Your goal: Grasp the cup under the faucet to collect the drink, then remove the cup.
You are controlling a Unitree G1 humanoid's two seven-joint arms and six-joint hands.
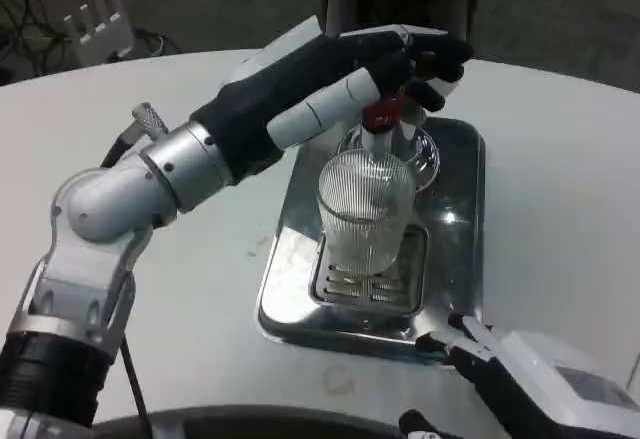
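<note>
One clear ribbed glass cup [364, 213] stands upright on the slotted grate of a shiny steel drip tray [461, 259], directly beneath the faucet's red tap handle [381, 114] on the white counter [560, 189]. Reaching in from the side, the left hand [345, 84] lies over that red handle, its fingers [435, 59] draped on top and pressing it. Low at the tray's near corner, the right hand [500, 364] hovers above the counter, fingers loose and apart, grasping nothing, well clear of the cup.
</note>
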